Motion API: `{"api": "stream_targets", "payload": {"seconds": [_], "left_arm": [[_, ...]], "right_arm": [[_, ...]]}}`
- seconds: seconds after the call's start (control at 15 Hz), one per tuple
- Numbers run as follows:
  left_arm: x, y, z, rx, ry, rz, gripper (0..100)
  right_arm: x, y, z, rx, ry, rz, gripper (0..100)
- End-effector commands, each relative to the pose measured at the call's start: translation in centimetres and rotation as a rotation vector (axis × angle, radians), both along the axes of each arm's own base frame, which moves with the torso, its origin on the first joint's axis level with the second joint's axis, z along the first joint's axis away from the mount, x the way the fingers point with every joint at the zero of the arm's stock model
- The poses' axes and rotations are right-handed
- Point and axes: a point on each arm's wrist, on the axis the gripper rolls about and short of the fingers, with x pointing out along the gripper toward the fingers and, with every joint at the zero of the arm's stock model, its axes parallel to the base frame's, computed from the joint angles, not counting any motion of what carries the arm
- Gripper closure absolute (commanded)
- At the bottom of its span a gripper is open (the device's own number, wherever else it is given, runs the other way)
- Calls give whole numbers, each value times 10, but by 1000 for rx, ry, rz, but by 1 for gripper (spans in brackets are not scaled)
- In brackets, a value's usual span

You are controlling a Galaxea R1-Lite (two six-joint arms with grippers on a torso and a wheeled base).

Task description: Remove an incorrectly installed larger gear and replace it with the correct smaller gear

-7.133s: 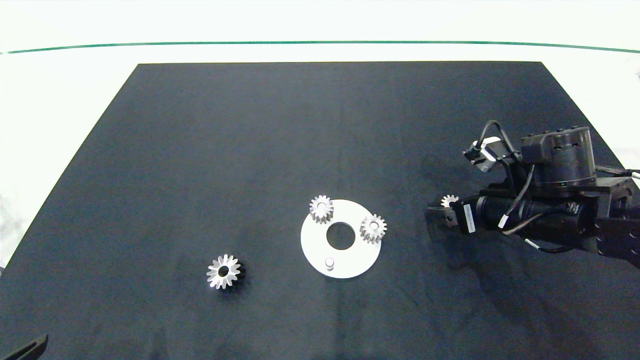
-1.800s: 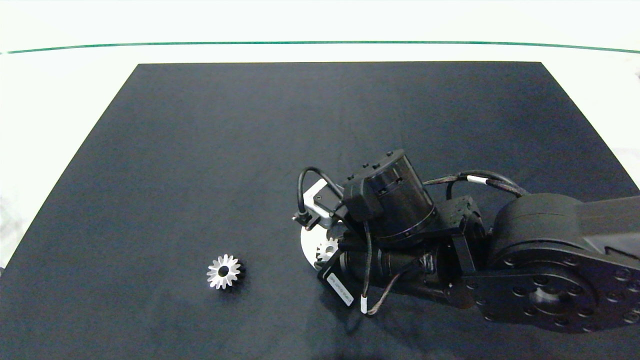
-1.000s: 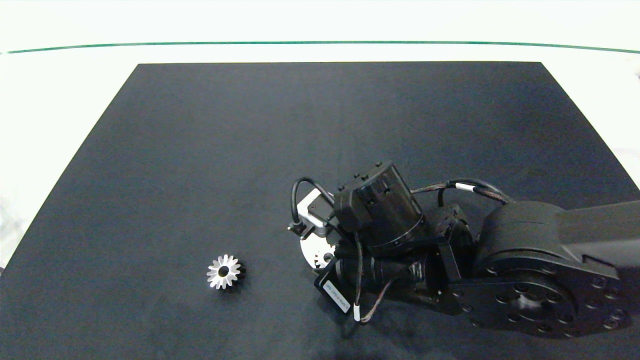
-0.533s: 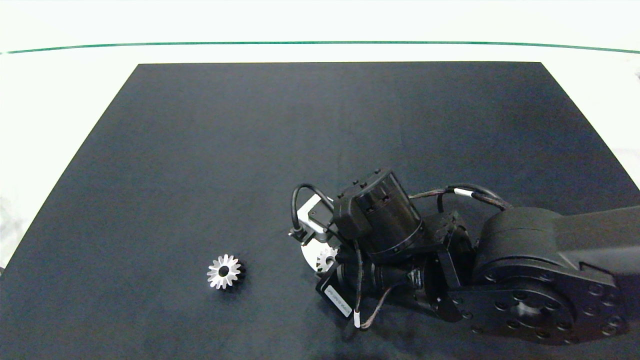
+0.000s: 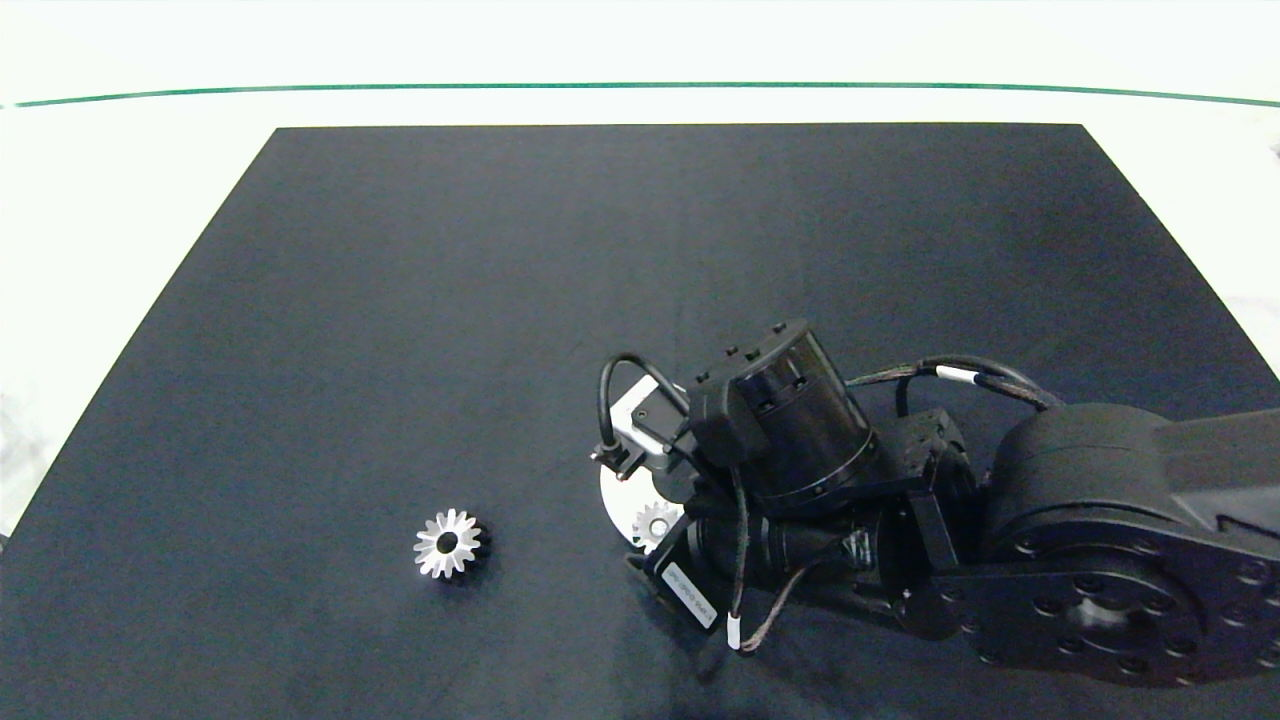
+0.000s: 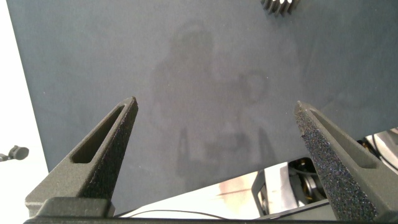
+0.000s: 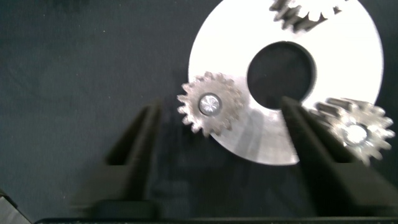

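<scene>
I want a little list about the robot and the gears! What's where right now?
big pointy gear: lying alone on the black mat, away from the disc
white disc: round, with a big hole in the middle
small gear on the peg: sits at the disc's edge, between the open fingers, not touched
other small gears: two more on the disc
right end effector: open, over the disc
left end effector: open, holding nothing, over bare mat

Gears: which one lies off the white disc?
The larger gear, with long pointed teeth, lies alone on the black mat, left of the disc. The three small blunt-toothed gears sit on the disc, under the right gripper.
</scene>
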Motion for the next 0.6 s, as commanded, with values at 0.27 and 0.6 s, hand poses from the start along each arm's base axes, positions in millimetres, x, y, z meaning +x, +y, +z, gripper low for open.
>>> {"api": "stream_targets", "payload": {"seconds": [0.27, 0.6], "left_arm": [[1, -1, 4, 43, -36, -57, 0], [-2, -1, 6, 24, -81, -63, 0]], "right_arm": [[-25, -52, 31, 62, -87, -180, 0], [-50, -114, 67, 142, -218, -359, 0]]}}
